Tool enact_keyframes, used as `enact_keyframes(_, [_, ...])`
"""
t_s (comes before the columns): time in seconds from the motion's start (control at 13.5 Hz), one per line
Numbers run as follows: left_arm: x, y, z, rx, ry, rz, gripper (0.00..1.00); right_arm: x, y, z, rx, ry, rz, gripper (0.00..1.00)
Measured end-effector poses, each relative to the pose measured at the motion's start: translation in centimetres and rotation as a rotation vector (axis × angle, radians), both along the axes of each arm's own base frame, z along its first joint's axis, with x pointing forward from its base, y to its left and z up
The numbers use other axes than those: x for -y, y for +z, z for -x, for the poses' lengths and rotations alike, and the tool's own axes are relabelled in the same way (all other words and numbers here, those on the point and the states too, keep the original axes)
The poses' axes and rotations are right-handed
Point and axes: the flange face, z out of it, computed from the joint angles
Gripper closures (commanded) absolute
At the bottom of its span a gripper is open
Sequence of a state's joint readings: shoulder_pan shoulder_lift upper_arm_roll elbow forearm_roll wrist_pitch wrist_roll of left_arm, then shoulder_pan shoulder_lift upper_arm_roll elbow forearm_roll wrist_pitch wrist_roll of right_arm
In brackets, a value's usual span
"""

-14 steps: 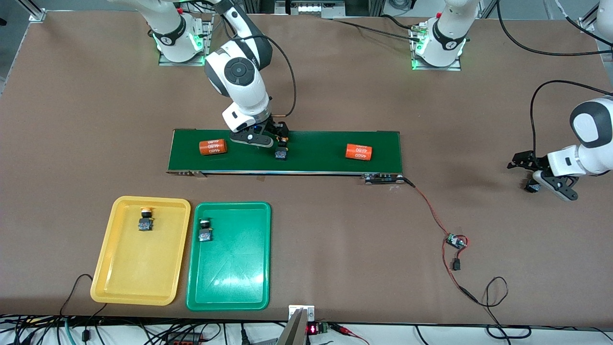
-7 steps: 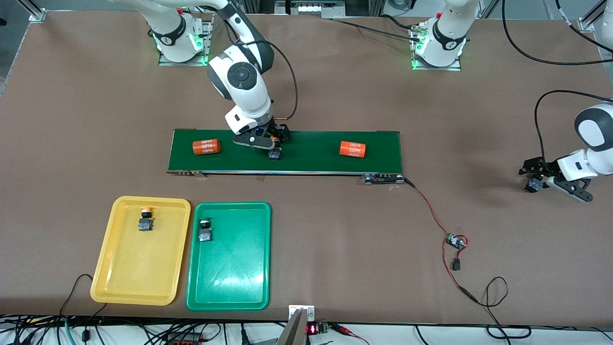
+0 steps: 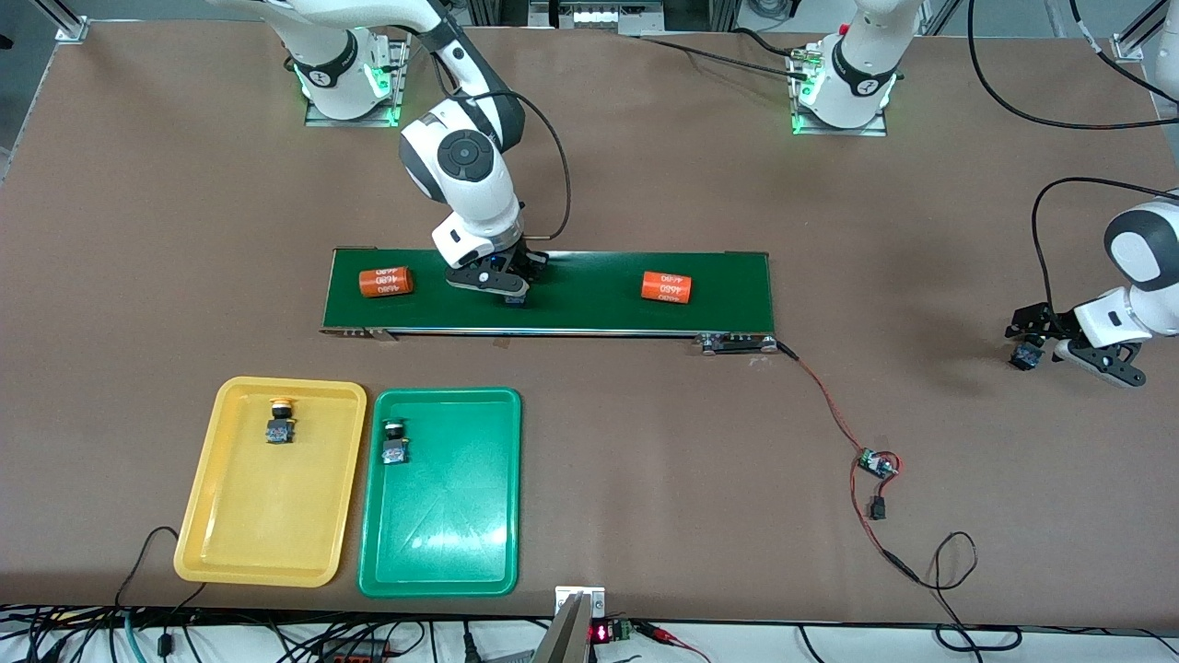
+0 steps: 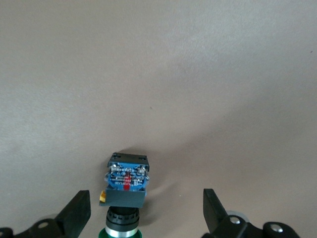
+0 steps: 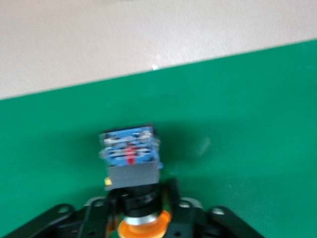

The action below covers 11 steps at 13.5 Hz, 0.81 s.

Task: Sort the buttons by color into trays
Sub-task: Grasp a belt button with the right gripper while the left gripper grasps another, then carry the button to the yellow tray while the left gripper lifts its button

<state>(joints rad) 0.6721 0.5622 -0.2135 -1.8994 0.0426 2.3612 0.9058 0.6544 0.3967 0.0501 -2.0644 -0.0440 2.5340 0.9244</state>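
Observation:
My right gripper (image 3: 514, 291) (image 5: 143, 201) is down on the conveyor belt (image 3: 589, 299), shut on an orange-capped button (image 5: 131, 158) by its black neck. My left gripper (image 3: 1030, 343) (image 4: 146, 215) hangs open over a green-capped button (image 4: 126, 181) (image 3: 1021, 357) that lies on the bare table at the left arm's end, between the fingers and apart from both. The yellow tray (image 3: 198, 502) holds one yellow-capped button (image 3: 279, 422). Beside it, the green tray (image 3: 442, 539) holds one green-capped button (image 3: 395, 443).
Two orange cylinders with white print (image 3: 385, 281) (image 3: 667, 286) lie on the belt, one on each side of my right gripper. A red cable with a small circuit board (image 3: 875, 463) runs from the belt's end toward the front table edge.
My right gripper came down over the orange-capped button and shut on it. Both cylinders and the button drifted along the belt toward the right arm's end. The left arm shifted slightly.

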Motion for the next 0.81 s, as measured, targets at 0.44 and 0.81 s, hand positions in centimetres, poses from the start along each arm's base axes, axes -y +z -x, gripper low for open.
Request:
enact_keyframes(0.44, [-0.4, -1.5, 0.4, -0.007, -0.068, -0.002, 0.01, 3.1, 10.0, -8.0, -0.03, -0.023, 0.048, 0.98])
enact_keyframes(0.81, [-0.5, -2.2, 0.4, -0.001, -0.111, 0.001, 0.1, 13.3, 11.5, -15.1, -0.013, -0.012, 0.047, 0.98])
